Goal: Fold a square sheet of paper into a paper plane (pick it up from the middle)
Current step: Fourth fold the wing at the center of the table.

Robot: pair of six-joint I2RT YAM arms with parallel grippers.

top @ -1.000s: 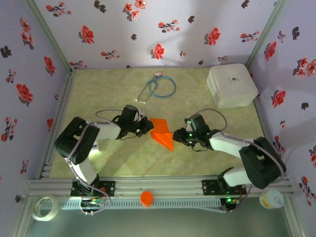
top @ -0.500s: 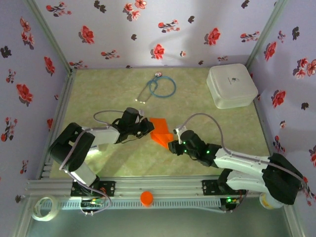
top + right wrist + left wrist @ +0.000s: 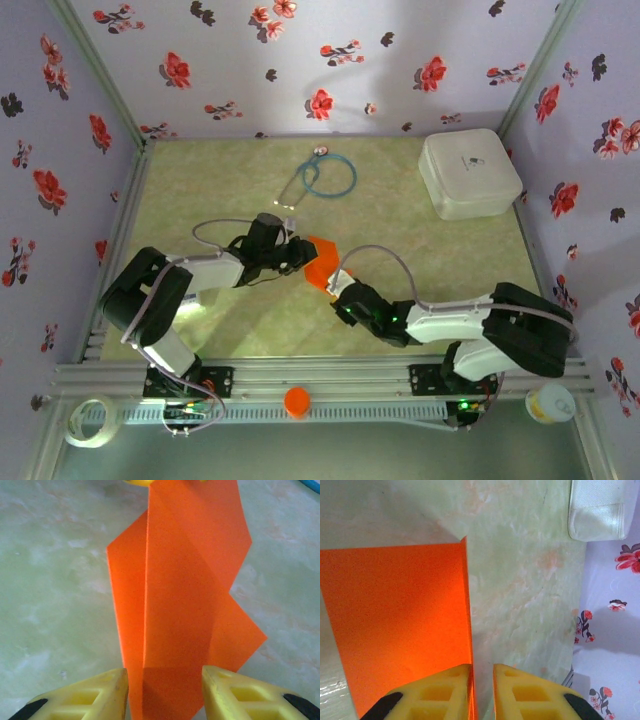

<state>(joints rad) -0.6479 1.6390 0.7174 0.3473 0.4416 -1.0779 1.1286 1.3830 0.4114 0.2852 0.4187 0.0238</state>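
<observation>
I read this as mid-fold, with more left than done. The orange paper (image 3: pixel 320 265) lies near the middle of the table (image 3: pixel 220 180), a little toward the near edge, and it is no longer a flat square. From the right wrist I see overlapping layers, one long straight crease down its length and an uneven outline with a corner jutting to one side. It has no narrow pointed nose and no central ridge with wings, so I judge the shaping folds are yet to come. My left hand (image 3: pixel 482 669) has its fingers only slightly apart, with one raised edge of the paper running into the gap beside one finger, and I see no pinch on it. My right hand (image 3: pixel 164 672) stands wider, fingers on either side of the paper's end without closing on it.
</observation>
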